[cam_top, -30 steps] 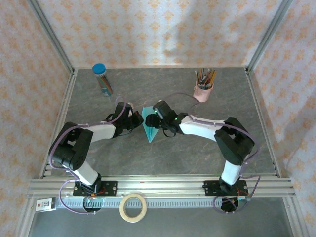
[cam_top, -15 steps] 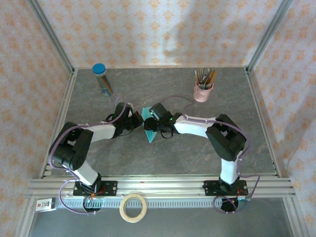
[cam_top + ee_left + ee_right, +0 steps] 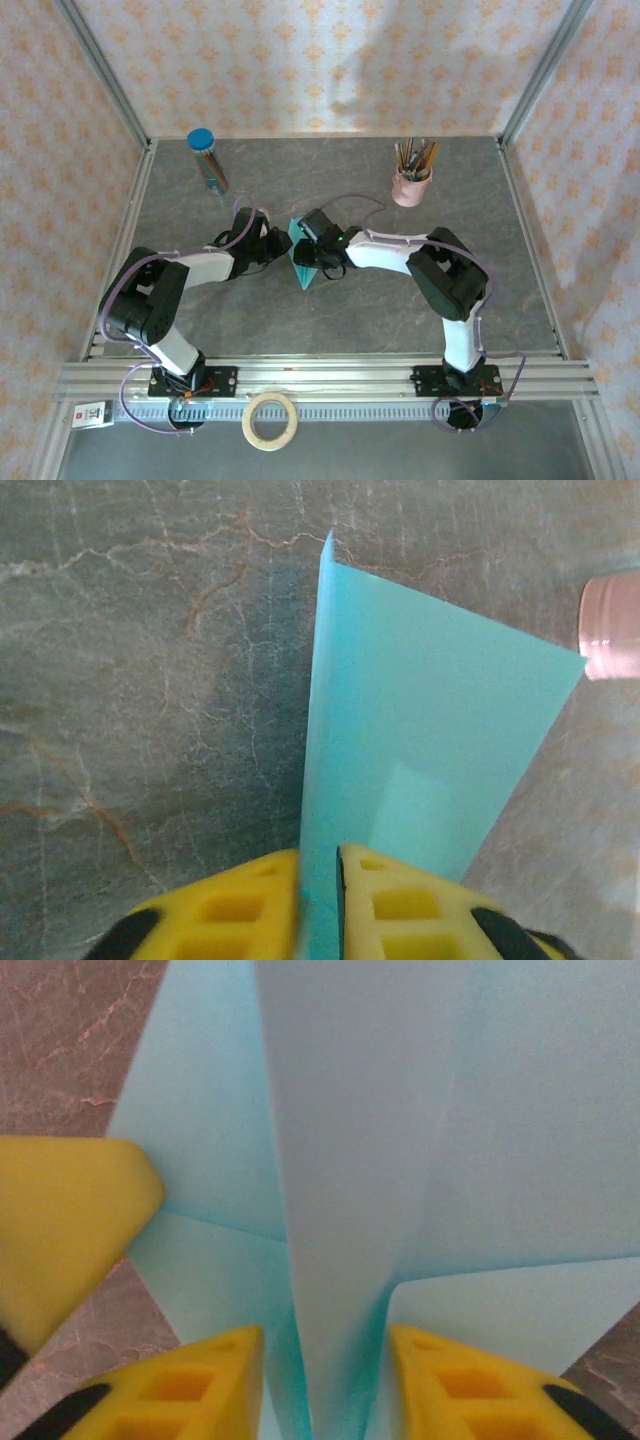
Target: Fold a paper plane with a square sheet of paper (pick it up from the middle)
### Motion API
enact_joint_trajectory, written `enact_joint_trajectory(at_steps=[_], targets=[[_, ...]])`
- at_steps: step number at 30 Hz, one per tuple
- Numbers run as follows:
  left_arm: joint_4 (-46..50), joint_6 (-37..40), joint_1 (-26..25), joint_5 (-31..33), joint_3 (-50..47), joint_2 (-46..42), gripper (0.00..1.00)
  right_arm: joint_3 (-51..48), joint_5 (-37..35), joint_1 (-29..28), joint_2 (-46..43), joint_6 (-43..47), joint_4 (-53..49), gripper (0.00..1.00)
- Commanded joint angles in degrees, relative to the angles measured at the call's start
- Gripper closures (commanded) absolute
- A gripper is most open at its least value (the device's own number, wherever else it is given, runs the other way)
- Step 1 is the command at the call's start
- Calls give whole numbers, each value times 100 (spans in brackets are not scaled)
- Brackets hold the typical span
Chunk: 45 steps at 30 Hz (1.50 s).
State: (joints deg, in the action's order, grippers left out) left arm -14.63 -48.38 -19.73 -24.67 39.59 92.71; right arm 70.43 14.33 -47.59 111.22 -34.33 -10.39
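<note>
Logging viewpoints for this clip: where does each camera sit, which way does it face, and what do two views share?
Top external: above and behind the bases, looking down at the table; both arms show, left gripper and right gripper meeting at the paper plane.
Left wrist: on the left arm, looking along its fingers, slightly open astride the plane's edge.
Right wrist: close over the plane, fingers astride its centre ridge.
Shared: all show the plane; top and left wrist both show the pink cup.
</note>
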Motion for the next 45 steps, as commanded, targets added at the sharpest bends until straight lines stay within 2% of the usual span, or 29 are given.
enact_joint_trajectory(at_steps=[1,5,22,29,35,45], targets=[[212,36,120,336,-17,-294,70,170,-277,-9,83,-13,-309,71],[528,198,318,640,-13,-542,52,257,-388,-13,119,-22,-498,75],[1233,715,756,1413,-52,-972,20,552,-582,-64,330,-17,-866,75],[1325,811,828,1619,-74,-1087,10,703,-882,-62,271,-13,-1038,84],[1369,857,871,1702,-110,-1121,4,1005,-1503,-28,215,148,-1197,90],[1430,944,905,1606,-108,-1052,1,1913,-1612,695,832,1281,-1338,93]])
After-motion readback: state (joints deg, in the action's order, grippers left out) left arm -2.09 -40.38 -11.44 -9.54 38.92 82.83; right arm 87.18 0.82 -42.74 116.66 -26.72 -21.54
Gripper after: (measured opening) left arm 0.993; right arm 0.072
